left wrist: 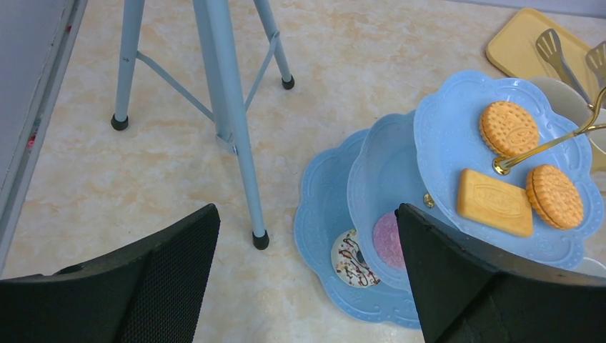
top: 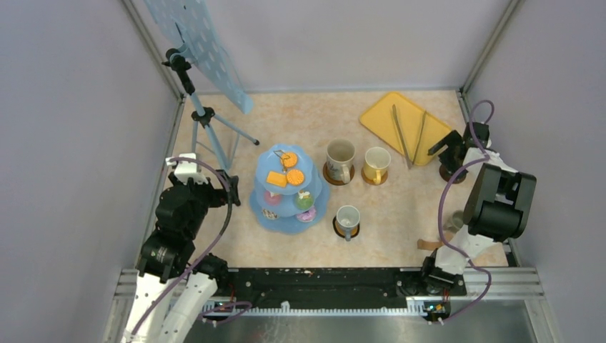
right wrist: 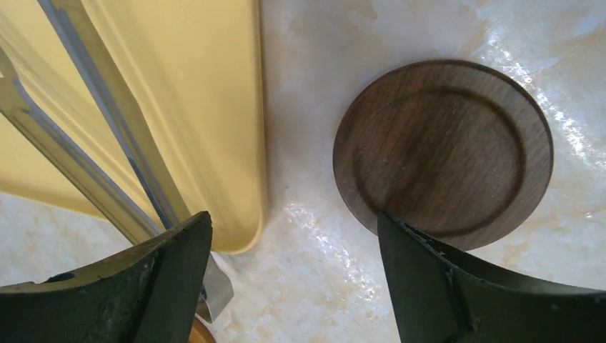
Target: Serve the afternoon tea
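Observation:
A blue three-tier stand [top: 280,211] holds orange biscuits [top: 286,168] on top and small donuts [top: 306,214] lower down. The left wrist view shows the biscuits [left wrist: 494,201], a white sprinkled donut [left wrist: 349,259] and a pink one [left wrist: 389,239]. The big beige mug [top: 341,160], yellow mug [top: 376,164] and small white mug [top: 347,220] each stand on a brown coaster. The grey mug [top: 453,221] is half hidden behind my right arm. My left gripper [top: 230,191] [left wrist: 306,214] is open and empty, left of the stand. My right gripper [top: 443,148] [right wrist: 293,221] is open and empty, just above an empty coaster [right wrist: 443,146] [top: 451,174].
The flat yellow tray [top: 379,114] [right wrist: 193,93] lies at the back right with the metal tongs [top: 409,134] [right wrist: 86,143] on it. A tripod [top: 207,121] [left wrist: 236,128] with a dotted blue board [top: 196,43] stands at the back left. A brown piece [top: 429,245] lies by the right arm's base.

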Motion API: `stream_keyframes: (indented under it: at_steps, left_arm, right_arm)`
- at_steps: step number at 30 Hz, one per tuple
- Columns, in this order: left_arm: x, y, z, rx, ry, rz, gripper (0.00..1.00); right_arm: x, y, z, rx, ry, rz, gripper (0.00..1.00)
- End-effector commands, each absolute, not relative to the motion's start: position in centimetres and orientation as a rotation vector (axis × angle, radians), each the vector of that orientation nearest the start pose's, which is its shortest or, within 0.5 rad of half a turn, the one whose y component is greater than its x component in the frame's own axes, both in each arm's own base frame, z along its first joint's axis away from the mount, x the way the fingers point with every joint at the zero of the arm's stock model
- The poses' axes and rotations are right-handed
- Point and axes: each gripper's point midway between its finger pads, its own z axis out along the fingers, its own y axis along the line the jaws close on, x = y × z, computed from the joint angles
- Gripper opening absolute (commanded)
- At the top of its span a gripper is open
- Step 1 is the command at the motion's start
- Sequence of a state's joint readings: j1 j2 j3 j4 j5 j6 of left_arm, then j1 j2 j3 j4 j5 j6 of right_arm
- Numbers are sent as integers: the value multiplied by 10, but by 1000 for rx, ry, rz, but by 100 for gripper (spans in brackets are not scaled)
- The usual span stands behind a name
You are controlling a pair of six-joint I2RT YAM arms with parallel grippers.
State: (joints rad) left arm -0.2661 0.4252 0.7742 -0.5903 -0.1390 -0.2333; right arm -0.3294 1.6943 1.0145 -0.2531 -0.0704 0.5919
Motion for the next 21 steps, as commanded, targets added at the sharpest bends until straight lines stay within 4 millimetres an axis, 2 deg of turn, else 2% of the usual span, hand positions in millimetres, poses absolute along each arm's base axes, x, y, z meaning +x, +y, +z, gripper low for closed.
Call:
stream_keyframes:
  at_steps: [1, 5, 7, 13, 17, 21]
  left_arm:
    - [219, -47, 274, -58, 1769, -240, 99]
    - [218, -49, 274, -51, 1768, -247, 99]
    - [218, -50, 274, -45, 1769, -250, 99]
    - [218, -52, 274, -39, 1767, -255, 99]
    - [217, -51, 275, -42, 1763, -253, 99]
    - [217, -50, 274, -43, 1765, -252, 99]
  right_arm:
    - [401, -92, 53, 1111, 2210, 263, 81]
    - [395, -93, 43, 1108, 2238, 235, 77]
    - [398, -91, 49, 1069, 2233, 251, 74]
    - [409, -100, 67, 1015, 2189, 219, 73]
    - [406, -111, 55, 1050, 2213, 131, 73]
    - [399, -112, 45, 1066, 2230, 108, 71]
